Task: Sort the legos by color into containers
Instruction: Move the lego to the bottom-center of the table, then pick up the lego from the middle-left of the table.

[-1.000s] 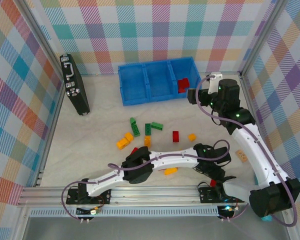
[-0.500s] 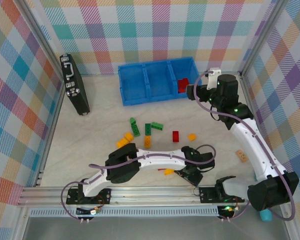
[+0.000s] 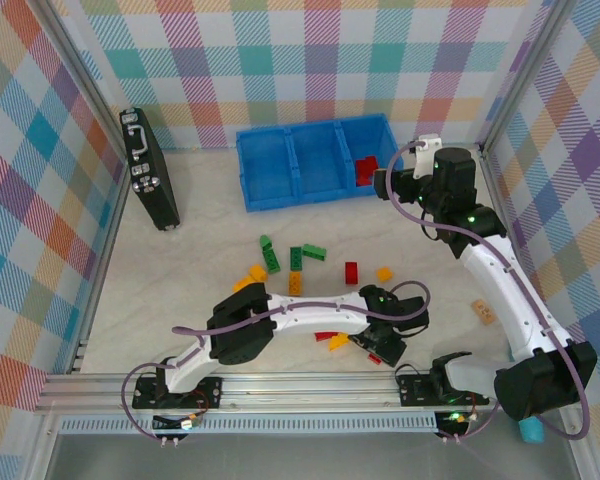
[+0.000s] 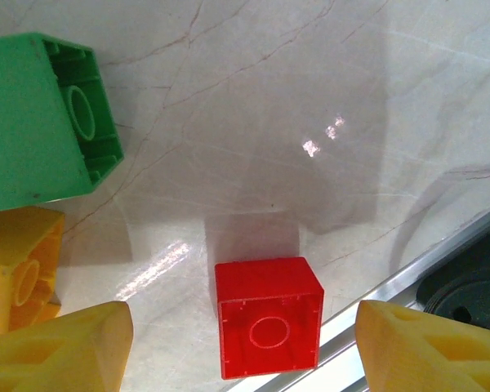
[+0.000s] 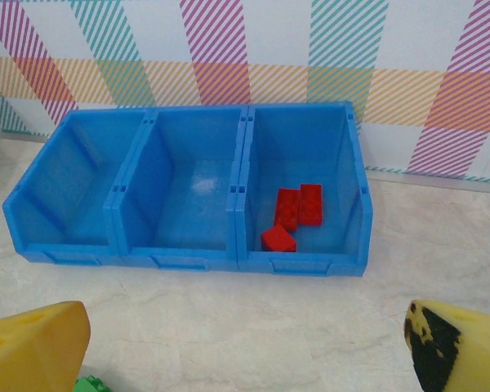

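Near the table's front rail a small red brick (image 4: 268, 314) lies on its side with its hollow underside toward the camera. My left gripper (image 4: 245, 347) is open around it, a gap on each side of the brick; from above, the gripper (image 3: 382, 345) is low over the front edge. The blue containers (image 3: 310, 165) stand at the back, and three red legos (image 5: 298, 211) lie in the right compartment. My right gripper (image 5: 245, 347) is open and holds nothing, hovering in front of the bins (image 5: 196, 245). Loose green, yellow-orange and red legos (image 3: 295, 265) are scattered mid-table.
A green brick (image 4: 41, 122) and a yellow brick (image 4: 16, 261) lie just left of the red one. The aluminium front rail (image 4: 408, 278) runs close in front of it. A black case (image 3: 150, 170) leans at the back left. A tan brick (image 3: 483, 311) sits by the right arm.
My left gripper has swung left along the front edge and now straddles the red brick. The right gripper shifted slightly toward the bins, then stayed still and open.
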Available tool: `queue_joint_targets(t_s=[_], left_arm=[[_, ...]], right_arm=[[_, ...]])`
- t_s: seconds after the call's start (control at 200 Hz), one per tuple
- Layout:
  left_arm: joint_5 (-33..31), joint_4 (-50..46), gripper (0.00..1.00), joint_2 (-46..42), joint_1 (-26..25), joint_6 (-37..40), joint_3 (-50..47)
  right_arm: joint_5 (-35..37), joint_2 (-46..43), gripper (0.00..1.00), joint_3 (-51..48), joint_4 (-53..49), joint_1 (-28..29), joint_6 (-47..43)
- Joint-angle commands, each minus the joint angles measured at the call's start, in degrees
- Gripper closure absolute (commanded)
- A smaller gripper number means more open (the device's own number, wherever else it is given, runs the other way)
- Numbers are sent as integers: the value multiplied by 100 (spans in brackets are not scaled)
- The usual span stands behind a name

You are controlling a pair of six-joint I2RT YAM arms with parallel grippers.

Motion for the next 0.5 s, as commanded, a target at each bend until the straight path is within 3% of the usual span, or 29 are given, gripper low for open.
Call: queue_joint_targets(t_s=[0.0,0.265,0.495], left_arm=[[10,57,29,-54,-67,-160,-72],[-73,151,37,352,-189,-269,129],[-251,73,50,424,-208,-296,37]], right_arm=[[70,79,1,90,149,18,-101],[82,67,1,80,199,18,-77],[193,23,1,87,196,18,-117]])
